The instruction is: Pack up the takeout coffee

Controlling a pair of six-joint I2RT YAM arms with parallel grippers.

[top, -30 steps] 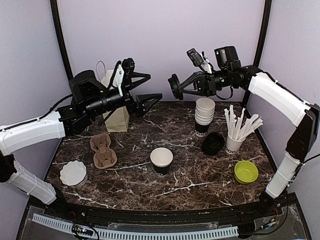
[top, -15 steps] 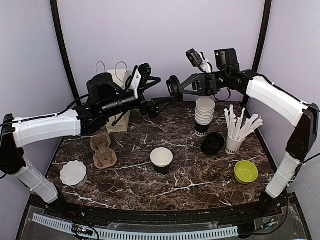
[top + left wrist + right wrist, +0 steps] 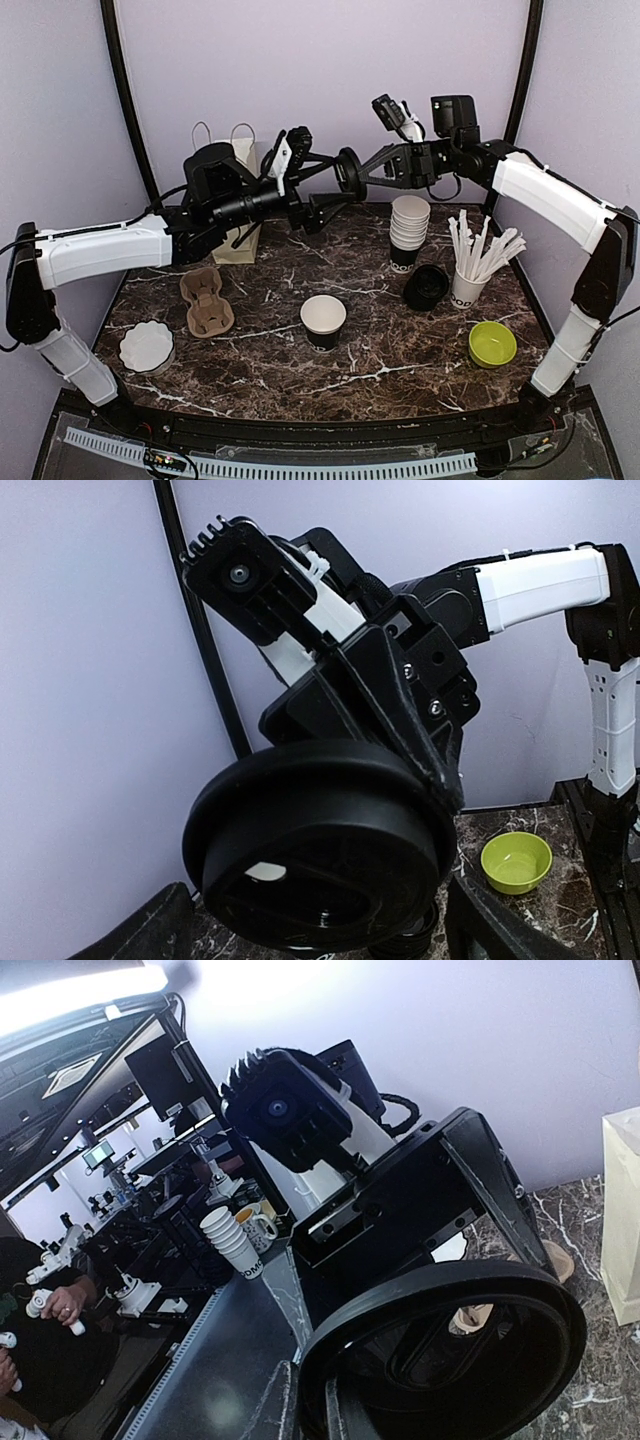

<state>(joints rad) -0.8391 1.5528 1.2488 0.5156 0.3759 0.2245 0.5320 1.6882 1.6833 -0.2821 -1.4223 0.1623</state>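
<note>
Dark marble table (image 3: 400, 365) is carrying everything. Toward the near-left corner a white fluted dish (image 3: 147, 345) is sitting, with a brown pulp cup carrier (image 3: 206, 300) lying just beyond it. A tan paper bag (image 3: 238, 240) is standing upright at the far-left corner, partly behind the left arm.

Above the middle of the far edge, the left gripper (image 3: 330, 183) is pointing rightward with its jaws spread wide. The black lid (image 3: 320, 850) is hanging in the gap between them, and I cannot tell whether those fingers are touching it. The right gripper (image 3: 360, 172) is clamping that lid, holding it on edge in the air.

At the middle of the table a paper cup (image 3: 323, 320) is standing upright and uncovered. Toward the far-right corner a stack of cups (image 3: 409, 230) is standing, and spare lids (image 3: 426, 286) are lying just beside the cup of white sticks (image 3: 468, 285). A green bowl (image 3: 492, 343) is sitting near the right edge.
</note>
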